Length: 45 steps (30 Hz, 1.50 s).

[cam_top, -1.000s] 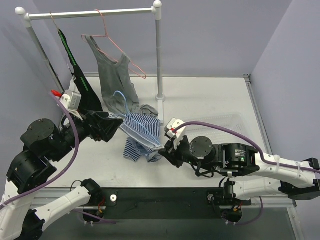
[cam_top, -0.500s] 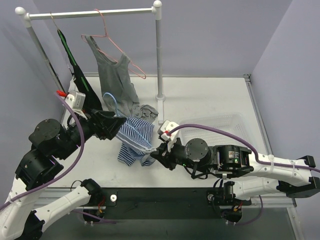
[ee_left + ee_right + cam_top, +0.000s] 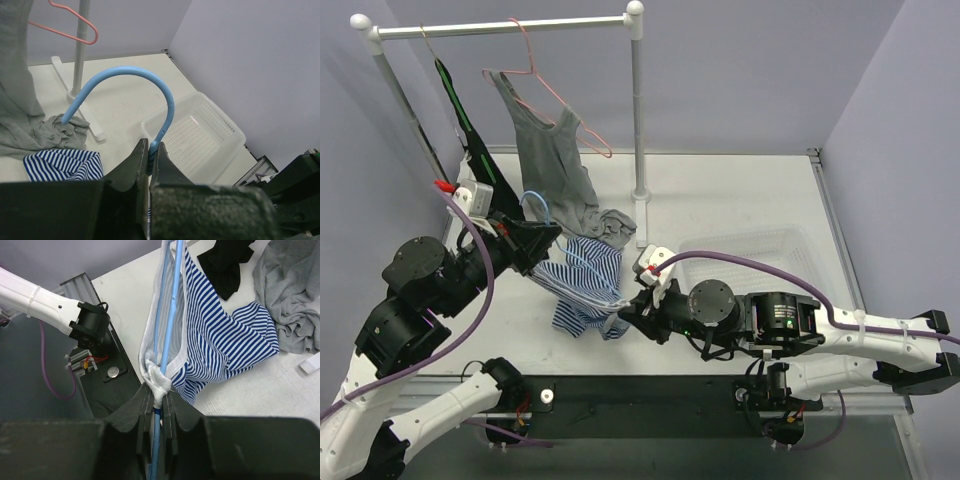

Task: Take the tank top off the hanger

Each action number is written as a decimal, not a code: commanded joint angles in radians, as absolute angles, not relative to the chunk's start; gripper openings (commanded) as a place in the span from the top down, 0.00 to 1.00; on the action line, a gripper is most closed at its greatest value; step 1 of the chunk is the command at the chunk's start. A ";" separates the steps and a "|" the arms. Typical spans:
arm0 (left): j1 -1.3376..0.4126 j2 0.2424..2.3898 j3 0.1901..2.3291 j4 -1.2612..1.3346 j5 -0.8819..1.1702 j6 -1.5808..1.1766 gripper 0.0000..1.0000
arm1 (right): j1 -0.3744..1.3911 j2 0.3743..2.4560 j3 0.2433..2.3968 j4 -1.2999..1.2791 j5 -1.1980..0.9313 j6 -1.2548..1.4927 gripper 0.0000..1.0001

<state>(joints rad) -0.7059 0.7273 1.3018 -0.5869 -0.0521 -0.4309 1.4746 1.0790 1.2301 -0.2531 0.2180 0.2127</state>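
Observation:
The blue-and-white striped tank top (image 3: 582,290) hangs slack on a blue hanger (image 3: 535,203) held low over the table between both arms. My left gripper (image 3: 548,240) is shut on the stem of the hanger's hook (image 3: 125,74), just below the curve, seen at the left gripper (image 3: 150,150). My right gripper (image 3: 158,397) is shut on the bunched white strap (image 3: 159,381) at the hanger's end. The blue hanger bar (image 3: 170,320) runs between its fingers. The striped body (image 3: 220,345) droops to the right of the bar.
A clothes rack (image 3: 500,25) at the back carries a grey top (image 3: 550,150) on a pink hanger (image 3: 560,100) and a black garment (image 3: 480,170). Its post (image 3: 638,110) stands mid-table. A grey heap (image 3: 292,295) lies nearby. A white basket (image 3: 760,255) sits right.
My left gripper has shut on the hanger's hook. The hanger and tank top shifted left and lower, and the right gripper followed leftward, still shut.

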 commanded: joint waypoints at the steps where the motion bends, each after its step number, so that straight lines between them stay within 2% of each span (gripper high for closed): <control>1: -0.710 0.724 1.307 -0.558 -0.090 -0.442 1.00 | 1.485 1.062 1.227 -0.172 0.261 0.241 0.94; 2: -0.709 0.721 1.305 -0.560 -0.095 -0.439 1.00 | 1.485 1.058 1.227 -0.173 0.268 0.248 0.88; 3: -0.710 0.721 1.304 -0.561 -0.106 -0.439 1.00 | 1.483 1.051 1.223 -0.173 0.278 0.256 0.73; 5: -0.710 0.718 1.304 -0.572 -0.115 -0.428 1.00 | 1.485 1.039 1.221 -0.173 0.317 0.290 0.57; 9: -0.710 0.715 1.312 -0.597 -0.150 -0.405 1.00 | 1.485 1.000 1.219 -0.195 0.422 0.383 0.49; 15: -0.710 0.735 1.365 -0.687 -0.262 -0.367 1.00 | 1.485 0.992 1.292 -0.271 0.569 0.526 0.48; 23: -0.710 0.750 1.408 -0.775 -0.362 -0.337 1.00 | 1.485 1.055 1.371 -0.279 0.607 0.551 0.49; 31: -0.710 0.775 1.439 -0.822 -0.446 -0.359 1.00 | 1.485 1.164 1.414 -0.256 0.560 0.658 0.59; 38: -0.710 0.762 1.430 -0.805 -0.477 -0.396 1.00 | 1.485 1.304 1.459 -0.252 0.627 0.833 0.60; 45: -0.710 0.736 1.420 -0.793 -0.471 -0.425 1.00 | 1.483 1.358 1.451 -0.252 0.767 0.969 0.60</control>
<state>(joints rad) -0.7063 0.7589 1.3941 -0.8364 -0.4500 -0.3958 1.4799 1.3495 1.4178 -0.2882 0.6327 0.8612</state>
